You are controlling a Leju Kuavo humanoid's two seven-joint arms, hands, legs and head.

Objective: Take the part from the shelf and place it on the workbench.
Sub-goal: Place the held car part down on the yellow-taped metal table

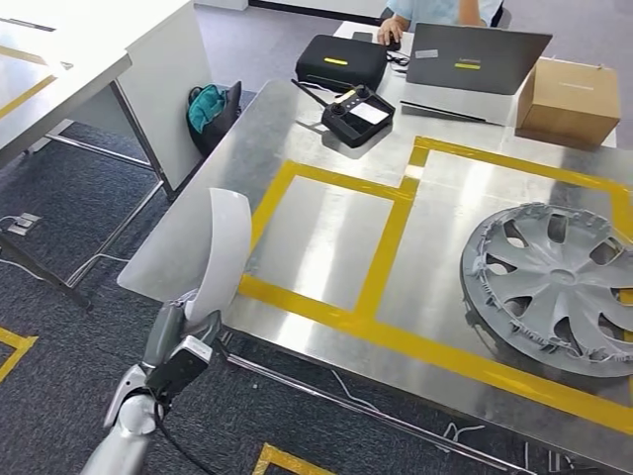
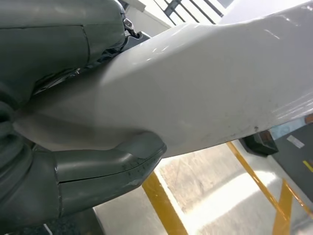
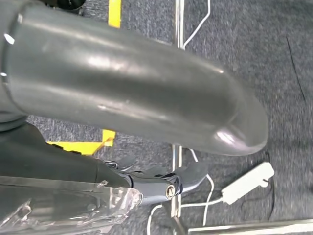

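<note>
Your robot's left hand (image 1: 179, 341) is carrying the part (image 1: 221, 252), a curved white panel, upright over the workbench's (image 1: 336, 109) near left corner. The panel's upper end is overlapping that corner in the head view, while its lower end is sitting in the hand above bench level. In the left wrist view the thumb (image 2: 110, 169) is pressing one face of the part (image 2: 207, 93) and the darker fingers (image 2: 59, 39) are wrapping the other, so the hold is looking firm.

You are in the carrying step: the part is off the shelf and not yet set down. The next move is calling for you to bring it inward, probably into the yellow-taped box (image 1: 328, 242) nearest the hand, then lower it flat before the fingers let go.

A wheel cover (image 1: 552, 282) is lying at the bench's right edge, well apart from the part. A controller (image 1: 358, 114), a black case (image 1: 342, 61), a laptop (image 1: 478, 57) and a cardboard box (image 1: 569, 99) are lining the far edge, where a person's hand (image 1: 390, 32) is resting.

The right hand (image 3: 147, 181) is hanging over the carpet, its fingers curled loosely, and you cannot tell whether they are closed.
</note>
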